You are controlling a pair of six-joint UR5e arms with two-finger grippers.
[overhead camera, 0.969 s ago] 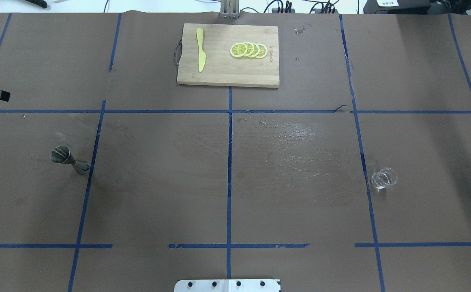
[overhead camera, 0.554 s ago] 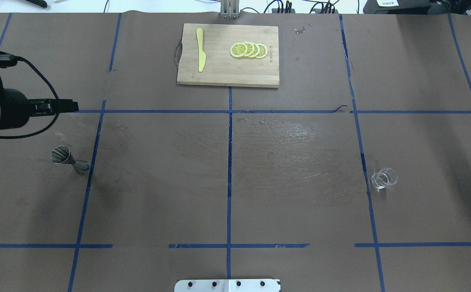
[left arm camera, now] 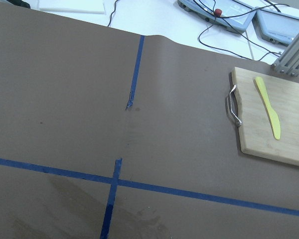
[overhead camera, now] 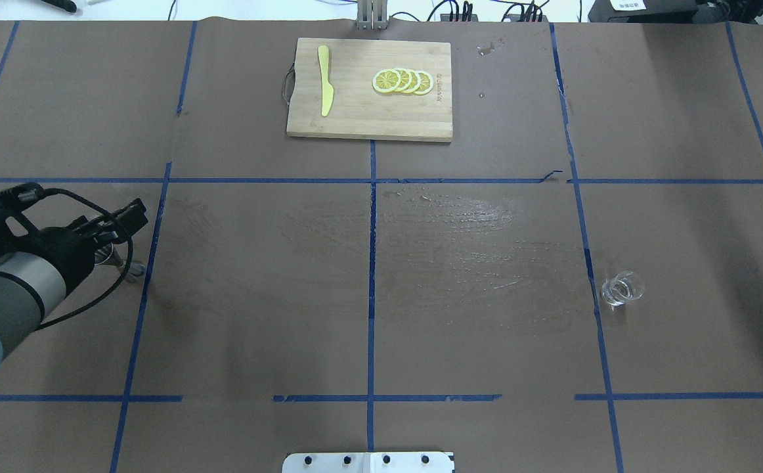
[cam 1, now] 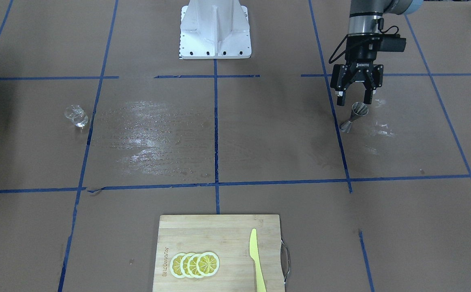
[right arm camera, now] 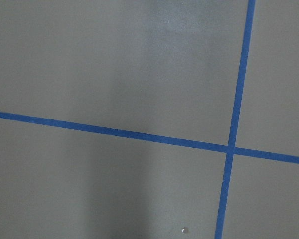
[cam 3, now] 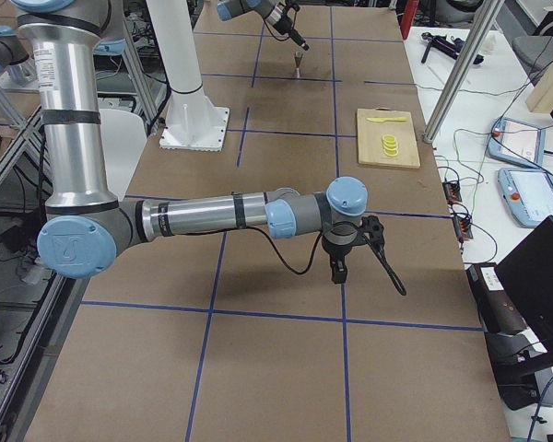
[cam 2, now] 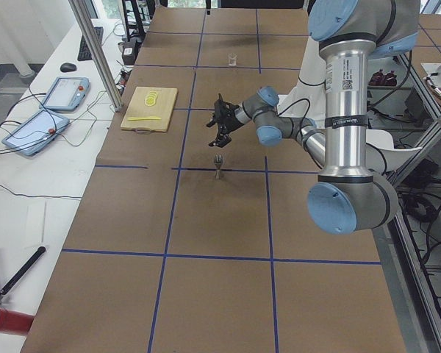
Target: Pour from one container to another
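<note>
The metal jigger (cam 1: 353, 118) stands upright on the brown paper, also seen in the exterior left view as jigger (cam 2: 218, 166). My left gripper (cam 1: 355, 101) hangs open just above its top cone, fingers slanting down and spread to either side. In the overhead view my left wrist covers part of the jigger's top and its foot (overhead camera: 133, 270) shows. The clear glass cup (cam 1: 76, 115) stands alone far across the table, cup (overhead camera: 621, 289). My right gripper (cam 3: 338, 270) shows only in the exterior right view, well above the paper; I cannot tell whether it is open or shut.
A wooden cutting board (overhead camera: 355, 112) with lemon slices (overhead camera: 402, 81) and a yellow knife (overhead camera: 324, 82) lies at the far middle. A wet smear (cam 1: 150, 134) marks the paper's centre. The white robot base (cam 1: 215, 28) sits at the near edge.
My left arm came in from the left edge and swung toward the robot and down over the jigger, now hiding part of its top. The cup and board have not moved.
</note>
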